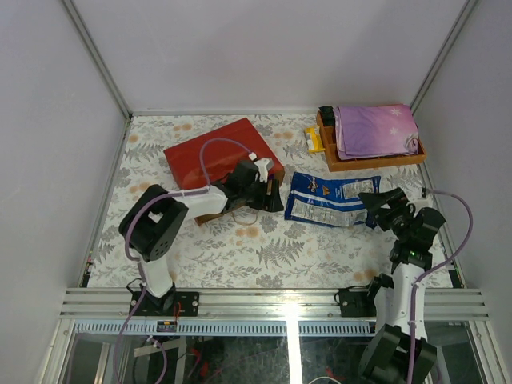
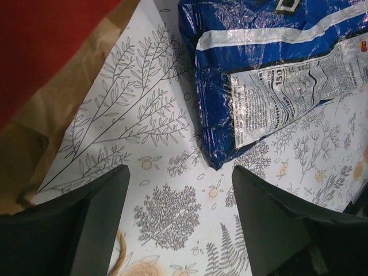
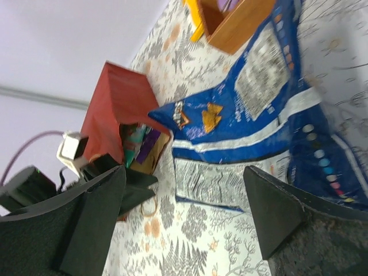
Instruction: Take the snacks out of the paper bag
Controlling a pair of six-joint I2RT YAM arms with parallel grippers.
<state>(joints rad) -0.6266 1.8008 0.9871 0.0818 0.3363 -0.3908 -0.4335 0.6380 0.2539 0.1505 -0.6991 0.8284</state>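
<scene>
Lying by one paper bag [image 1: 214, 150], one blue pack [image 1: 330, 200]; left fingers [image 2: 95, 224], right fingers [image 3: 275, 214] spread.

— What sort of place is this?
— A robot lab, set up as a test cell. A left arm [image 1: 152, 228] and a right arm [image 1: 408, 268] are bolted side by side to an aluminium rail [image 1: 280, 302] at the near edge of the tabletop [image 1: 272, 248].
— The leafy floral cover looks like a home.
— Only the cover does. Plain pale panels [image 1: 272, 56] close the tabletop in on three sides, held in bare metal struts [image 1: 96, 58]. Purple cables [image 1: 202, 160] loop along the arms, and loose wiring [image 1: 136, 352] hangs under the rail.
— Any furniture?
— Just that boxed-in tabletop, seen from a camera fixed overhead.
</scene>
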